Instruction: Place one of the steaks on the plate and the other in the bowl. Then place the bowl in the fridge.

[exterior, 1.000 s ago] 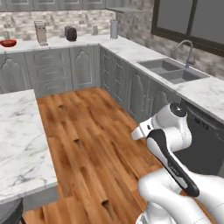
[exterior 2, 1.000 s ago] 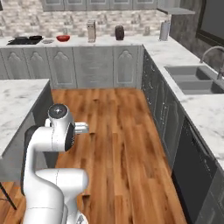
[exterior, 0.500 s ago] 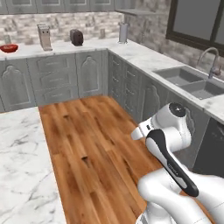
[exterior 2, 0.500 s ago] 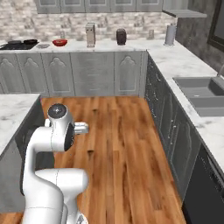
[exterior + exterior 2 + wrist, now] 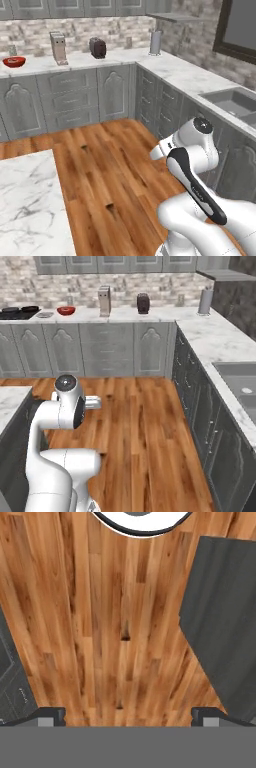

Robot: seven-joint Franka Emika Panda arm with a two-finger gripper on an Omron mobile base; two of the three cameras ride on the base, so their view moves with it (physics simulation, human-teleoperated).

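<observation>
The red bowl stands on the far back counter, at its left end. Just left of it lies what looks like the flat grey plate. My gripper hangs open over the bare wooden floor, fingertips wide apart with nothing between them, far from the bowl. The steaks and the fridge are out of view.
Two dark pans sit left of the plate. Along the back counter stand a tall grey appliance, a dark toaster and a pale cylinder. A sink is at right; a marble island at left.
The whole picture has shifted: the base has moved, so the back counter looks nearer and sits further right. The arm keeps its folded pose and the gripper stays open.
</observation>
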